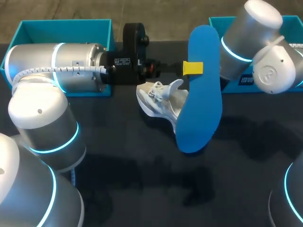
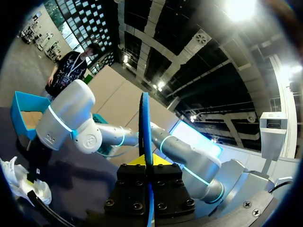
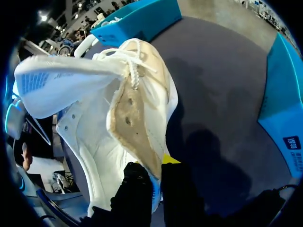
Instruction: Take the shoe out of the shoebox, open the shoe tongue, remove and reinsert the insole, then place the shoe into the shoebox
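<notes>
Left gripper (image 1: 192, 67) is clamped on the blue insole (image 1: 201, 94), held upright, while right gripper (image 3: 156, 177) pinches the white sneaker (image 3: 104, 127).

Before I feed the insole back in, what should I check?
1. Insole clamped edge-on in left claw: ok.
2. Shoe gripped at its rim by right claw: ok.
3. Tongue pulled clear of the opening: ok.
4. Insole lined up with the opening: cannot tell; they overlap in the head view.
5. Shoe out of the shoebox, over the table: ok.
</notes>
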`<act>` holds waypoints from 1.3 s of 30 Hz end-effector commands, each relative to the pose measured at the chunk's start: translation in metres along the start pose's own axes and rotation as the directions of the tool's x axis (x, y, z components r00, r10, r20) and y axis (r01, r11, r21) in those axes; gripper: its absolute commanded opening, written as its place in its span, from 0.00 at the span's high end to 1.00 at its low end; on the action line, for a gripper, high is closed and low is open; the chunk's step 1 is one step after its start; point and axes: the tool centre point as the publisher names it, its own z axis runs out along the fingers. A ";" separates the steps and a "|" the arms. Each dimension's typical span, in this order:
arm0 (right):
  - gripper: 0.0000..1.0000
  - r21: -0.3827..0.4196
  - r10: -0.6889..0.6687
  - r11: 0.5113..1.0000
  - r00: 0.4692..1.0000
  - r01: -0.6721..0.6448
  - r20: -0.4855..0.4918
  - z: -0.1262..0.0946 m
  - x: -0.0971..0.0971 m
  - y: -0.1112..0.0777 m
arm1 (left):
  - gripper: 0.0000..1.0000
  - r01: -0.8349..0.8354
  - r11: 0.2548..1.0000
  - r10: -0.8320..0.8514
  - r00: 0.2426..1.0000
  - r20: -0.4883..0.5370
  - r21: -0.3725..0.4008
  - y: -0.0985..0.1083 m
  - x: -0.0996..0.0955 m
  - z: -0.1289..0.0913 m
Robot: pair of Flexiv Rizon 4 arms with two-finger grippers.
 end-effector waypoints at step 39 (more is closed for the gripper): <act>1.00 -0.298 0.594 0.780 0.801 -0.549 0.079 0.040 0.014 -0.016 | 1.00 0.000 1.000 0.000 1.000 0.000 0.001 0.000 0.000 0.000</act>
